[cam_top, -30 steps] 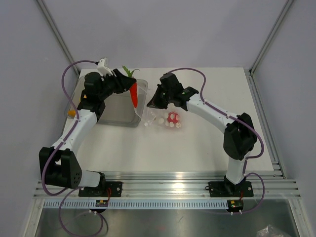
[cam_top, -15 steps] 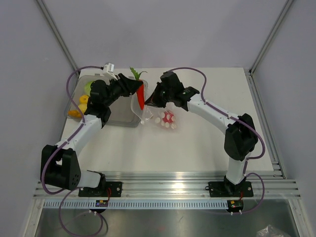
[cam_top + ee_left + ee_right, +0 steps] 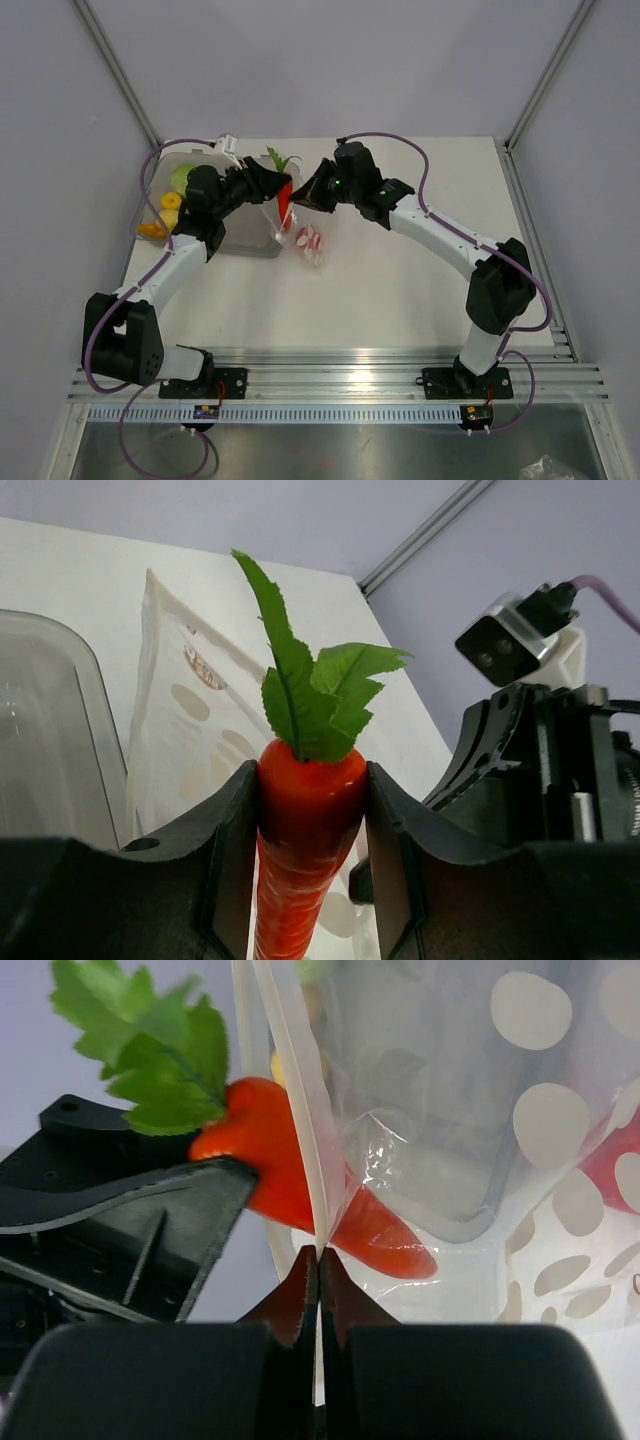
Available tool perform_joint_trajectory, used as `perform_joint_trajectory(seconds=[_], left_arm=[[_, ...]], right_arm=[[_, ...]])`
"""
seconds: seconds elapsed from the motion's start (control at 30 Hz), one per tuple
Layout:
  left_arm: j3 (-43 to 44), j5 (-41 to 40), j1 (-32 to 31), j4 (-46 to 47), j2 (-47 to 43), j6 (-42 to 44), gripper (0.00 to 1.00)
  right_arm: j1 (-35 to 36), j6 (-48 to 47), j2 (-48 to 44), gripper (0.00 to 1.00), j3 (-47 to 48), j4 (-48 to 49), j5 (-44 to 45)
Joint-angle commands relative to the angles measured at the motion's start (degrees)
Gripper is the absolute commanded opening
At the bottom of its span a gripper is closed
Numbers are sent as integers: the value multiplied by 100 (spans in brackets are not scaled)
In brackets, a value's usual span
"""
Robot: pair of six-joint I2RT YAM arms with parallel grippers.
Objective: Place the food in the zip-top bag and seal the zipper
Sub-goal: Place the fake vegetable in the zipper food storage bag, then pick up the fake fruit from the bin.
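My left gripper (image 3: 278, 187) is shut on the orange carrot (image 3: 286, 197), green leaves up; the left wrist view shows it pinched between both pads (image 3: 310, 810). The carrot's tip sits at the mouth of the clear dotted zip-top bag (image 3: 305, 240), which hangs lifted off the table. My right gripper (image 3: 310, 192) is shut on the bag's pale zipper strip (image 3: 300, 1110), holding the mouth up. The carrot's tip shows through the bag wall (image 3: 380, 1235). A red piece (image 3: 312, 243) lies low in the bag. Green fruit (image 3: 182, 176) and yellow pieces (image 3: 170, 201) sit in the bin.
The grey translucent bin (image 3: 240, 235) stands at the back left, right beside the bag and under the left arm. An orange-yellow piece (image 3: 150, 230) lies in its left end. Frame posts rise at both back corners.
The left gripper carried the carrot slightly right, keeping it at the bag mouth. The right gripper raised the bag, which now hangs narrower with the red piece shifted left.
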Motion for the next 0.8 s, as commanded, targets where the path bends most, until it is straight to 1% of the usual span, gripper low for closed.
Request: perform_joint_trajectory(seconds=[0.0, 0.07, 0.1, 0.13, 0.2, 0.23, 0.27, 0.3, 0.37, 0.4, 0.5, 0.53, 0.57, 0.6, 0.63, 0.67, 0.73, 0.77], left_arm=[[254, 383, -23, -432, -125, 364, 0], [578, 647, -23, -873, -2, 636, 6], [659, 752, -32, -1267, 33, 734, 14], [686, 823, -32, -1358, 33, 795, 21], [695, 893, -32, -1533, -2, 910, 45], [703, 963, -24, -1586, -63, 971, 66], [747, 947, -23, -1674, -98, 1007, 78], [878, 929, -32, -1918, -116, 1059, 85], [1098, 833, -32, -2227, -195, 1313, 91], [1334, 728, -24, -2637, -221, 1393, 91], [1695, 508, -23, -3280, -318, 1727, 93], [1932, 289, -15, -3431, -327, 1780, 94], [2073, 139, 11, -3581, -318, 1876, 92], [2205, -315, 38, -3921, -292, 1894, 91], [2319, -493, 108, -4073, -248, 1895, 90], [2547, -643, 343, -4196, -204, 1799, 87], [2776, -1073, 713, -4609, 93, 1457, 86], [3117, -1162, 1141, -4837, 252, 1386, 85]], right_arm=[[-28, 164, -371, 0, -94, 558, 64], [-37, 217, -380, 0, -156, 611, 73], [-37, 226, -380, 0, -173, 681, 91], [-37, 226, -389, 0, -208, 707, 91], [-46, 235, -389, 0, -217, 743, 117], [-37, 235, -389, 0, -226, 743, 126], [-37, 235, -389, 0, -226, 743, 135], [-46, 226, -398, 0, -235, 752, 143], [-46, 226, -406, 0, -270, 760, 152], [-63, 235, -415, 0, -288, 787, 161], [-90, 226, -415, 0, -323, 796, 152], [-99, 235, -424, 0, -323, 796, 152], [-99, 209, -433, 0, -332, 796, 152], [-99, 200, -442, 0, -332, 787, 152], [-99, 173, -442, 0, -332, 787, 152], [-99, 147, -450, 0, -341, 778, 144], [-116, 86, -468, 0, -341, 725, 152], [-99, 59, -477, 0, -341, 699, 152]])
